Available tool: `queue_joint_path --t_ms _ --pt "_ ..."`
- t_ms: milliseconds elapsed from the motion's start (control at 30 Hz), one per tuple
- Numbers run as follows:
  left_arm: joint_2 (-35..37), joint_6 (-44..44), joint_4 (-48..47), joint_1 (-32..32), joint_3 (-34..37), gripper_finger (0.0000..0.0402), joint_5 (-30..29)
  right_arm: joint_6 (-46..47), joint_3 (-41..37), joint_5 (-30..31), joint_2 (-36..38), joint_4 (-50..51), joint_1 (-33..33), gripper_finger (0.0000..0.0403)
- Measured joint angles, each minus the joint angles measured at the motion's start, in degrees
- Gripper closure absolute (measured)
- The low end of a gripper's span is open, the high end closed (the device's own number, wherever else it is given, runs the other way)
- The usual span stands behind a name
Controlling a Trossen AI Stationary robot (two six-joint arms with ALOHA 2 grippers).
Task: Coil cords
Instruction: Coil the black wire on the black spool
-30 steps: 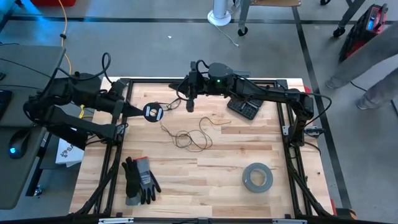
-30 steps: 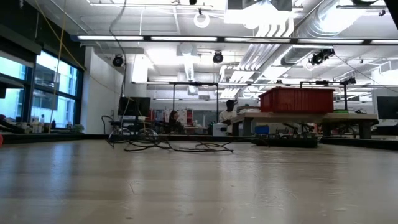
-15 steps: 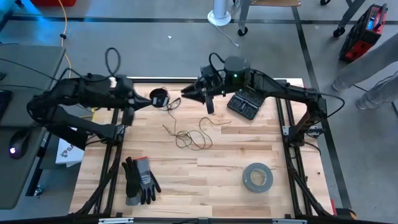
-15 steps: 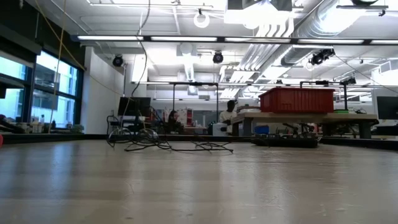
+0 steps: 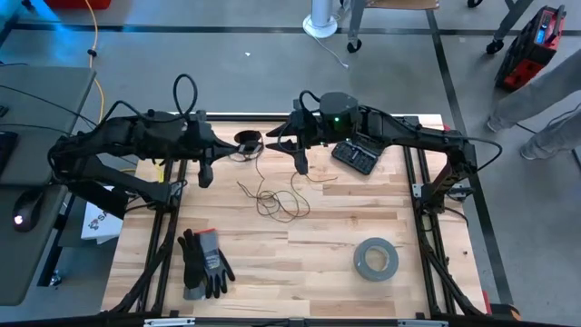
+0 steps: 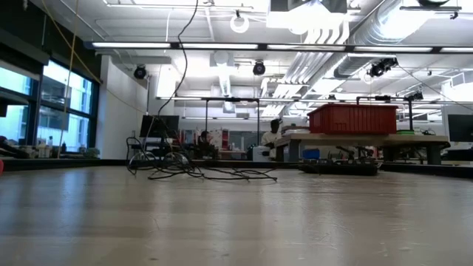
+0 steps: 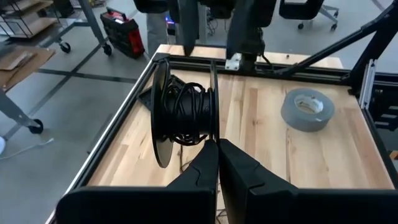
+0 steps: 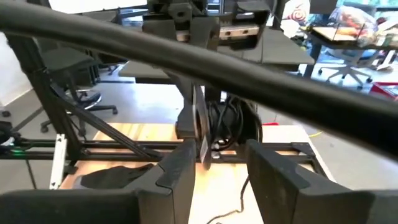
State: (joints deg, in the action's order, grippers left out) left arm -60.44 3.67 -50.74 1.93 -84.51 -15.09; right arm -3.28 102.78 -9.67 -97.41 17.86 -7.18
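The small black spool (image 5: 247, 141) hangs in the air over the table's far left part, with my left gripper (image 5: 231, 143) shut on it. In the left wrist view it stands on edge, with dark cord wound on its core (image 7: 185, 115). A thin strand (image 6: 177, 74) runs down from it to a loose tangle of cord (image 5: 277, 202) lying on the wood. My right gripper (image 8: 217, 171) stands open just right of the spool (image 8: 217, 124), facing it. I cannot tell whether it touches the spool. My left gripper pinches the rim of one spool flange (image 7: 213, 132) between its two shut fingers. The fingers come nearly level from the table's left. The spool is lifted clear and stands on edge. Its cord trails slack to the table.
A grey tape roll (image 5: 375, 258) lies near the right front, and dark gloves (image 5: 204, 263) lie near the left front. A black keypad device (image 5: 356, 156) sits under the right arm. A black frame (image 5: 427, 195) edges the table. A person (image 5: 545, 100) stands beyond the right side.
My left gripper has carried the spool toward the table's right and far edge and has rolled its wrist. The spool has turned from face-up to standing on edge. My right arm has drawn back a little toward the right, and its gripper now faces the spool.
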Motion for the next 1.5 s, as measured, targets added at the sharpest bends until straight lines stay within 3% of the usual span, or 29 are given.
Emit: queue_joint_path --t_ms 633,767,900,1100,1500 --pt "-2.5 -3.7 4.5 0.0 0.0 0.0401 -0.7 0.3 0.0 0.0 0.0 0.0 0.5 0.0271" --pt "-3.0 -3.9 5.4 0.0 0.0 0.0401 -0.7 0.1 0.0 -0.3 0.0 0.4 0.9 0.0305" --pt "-2.9 -3.9 7.1 0.0 0.0 0.0401 -0.9 -0.8 0.0 -0.1 0.0 -0.3 1.4 0.0387" --pt "-2.9 -3.9 7.3 0.0 0.0 0.0393 -0.3 -2.8 0.0 2.6 0.0 -3.0 2.5 0.0399" --pt "-3.0 -2.2 9.0 0.0 0.0 0.0334 6.1 -5.8 0.0 -0.4 0.0 -4.3 2.8 0.0402"
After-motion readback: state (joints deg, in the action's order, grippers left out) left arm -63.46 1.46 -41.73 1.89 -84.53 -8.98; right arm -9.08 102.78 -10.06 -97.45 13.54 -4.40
